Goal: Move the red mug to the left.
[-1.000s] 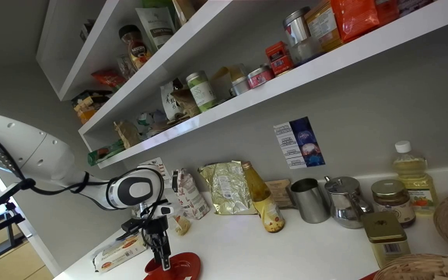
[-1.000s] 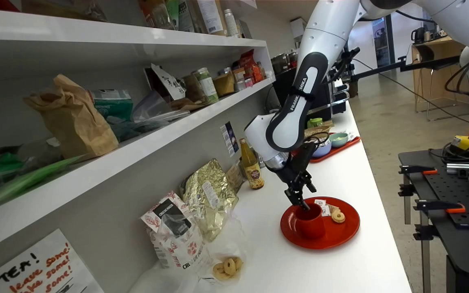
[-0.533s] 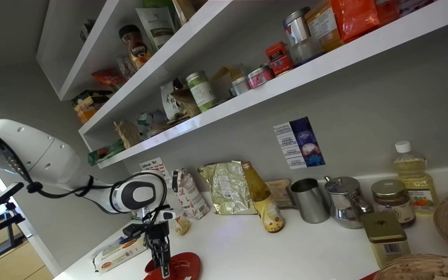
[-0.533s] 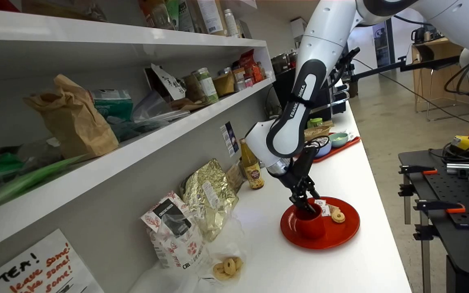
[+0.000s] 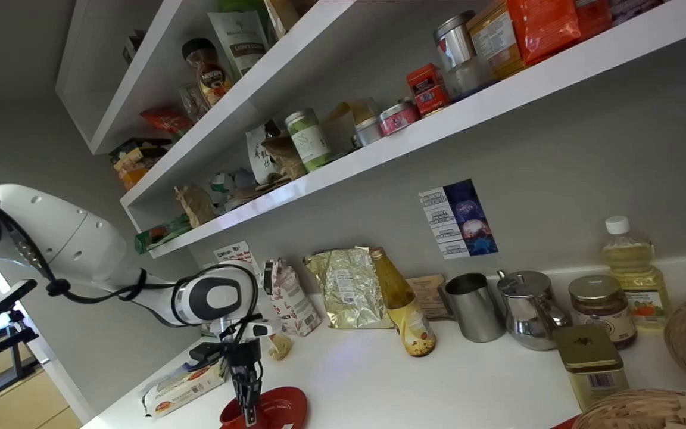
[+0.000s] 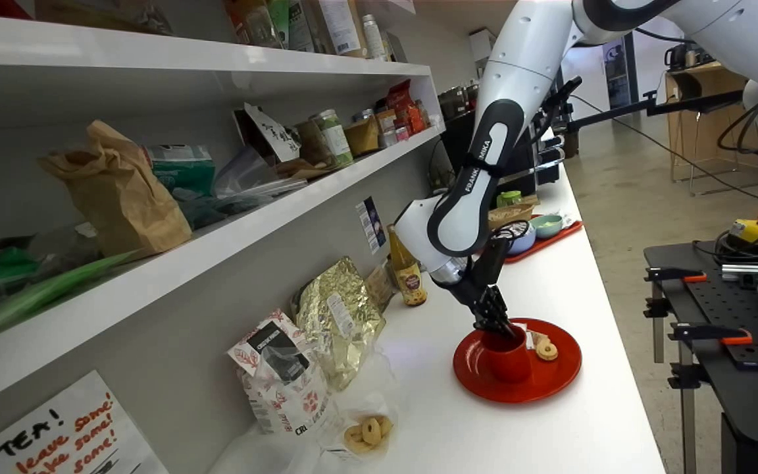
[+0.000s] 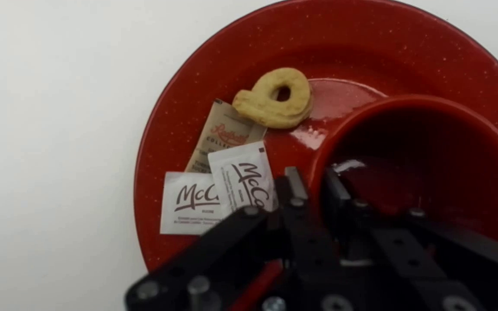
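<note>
In an exterior view, the red mug (image 5: 230,420) on the red dish (image 5: 288,400) is partly hidden and cut by the lower border. The gripper (image 7: 315,183) is narrower than before, pinching the mug's wall; the mug sits slightly nearer the packets (image 7: 242,175). White counter (image 6: 484,434) surrounds the dish.

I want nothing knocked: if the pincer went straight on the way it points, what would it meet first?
Likely the red dish, below the outer finger: the pincer points down, astride the rim of the red mug. Depth is unclear; the inner finger might meet the mug's floor first.
</note>
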Available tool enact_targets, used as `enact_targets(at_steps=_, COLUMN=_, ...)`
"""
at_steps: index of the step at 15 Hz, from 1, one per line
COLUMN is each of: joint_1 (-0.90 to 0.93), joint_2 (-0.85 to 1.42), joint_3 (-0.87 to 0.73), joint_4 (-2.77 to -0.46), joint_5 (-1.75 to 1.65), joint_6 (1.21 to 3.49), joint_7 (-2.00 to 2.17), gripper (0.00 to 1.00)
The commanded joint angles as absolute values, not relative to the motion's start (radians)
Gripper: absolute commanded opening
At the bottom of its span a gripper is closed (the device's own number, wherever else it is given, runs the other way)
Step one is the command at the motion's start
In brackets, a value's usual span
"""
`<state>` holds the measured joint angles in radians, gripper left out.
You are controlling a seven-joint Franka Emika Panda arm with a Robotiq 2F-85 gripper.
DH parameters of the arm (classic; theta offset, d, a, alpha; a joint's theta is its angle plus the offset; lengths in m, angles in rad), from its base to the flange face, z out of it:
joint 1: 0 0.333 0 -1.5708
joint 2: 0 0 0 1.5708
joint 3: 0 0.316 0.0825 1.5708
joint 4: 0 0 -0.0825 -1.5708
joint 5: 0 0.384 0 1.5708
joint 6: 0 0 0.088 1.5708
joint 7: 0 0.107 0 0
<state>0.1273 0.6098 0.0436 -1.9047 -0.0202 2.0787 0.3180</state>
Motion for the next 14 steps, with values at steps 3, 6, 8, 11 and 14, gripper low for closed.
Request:
enact_targets(at_steps=3, joint_1=0.120, joint_2=0.613, joint_3=0.042, joint_4=-1.863, joint_5=0.000, joint_6=2.032, joint_7=0.258, gripper=0.01)
enact_targets(at_steps=6, joint_1=0.131, joint_2=0.570, joint_3=0.045, joint_4=-1.885, joint_5=-0.010, joint_6=2.048, joint_7=0.251, gripper=0.02)
enact_targets(at_steps=8, joint_1=0.142, joint_2=0.550, joint_3=0.054, joint_4=-1.886, joint_5=-0.013, joint_6=2.047, joint_7=0.245, gripper=0.02)
enact_targets(at_steps=11, joint_1=0.166, joint_2=0.518, joint_3=0.072, joint_4=-1.890, joint_5=-0.021, joint_6=2.049, joint_7=0.242, gripper=0.02)
enact_targets(at_steps=14, joint_1=0.202, joint_2=0.509, joint_3=0.091, joint_4=-1.865, joint_5=-0.033, joint_6=2.035, joint_7=0.248, gripper=0.02)
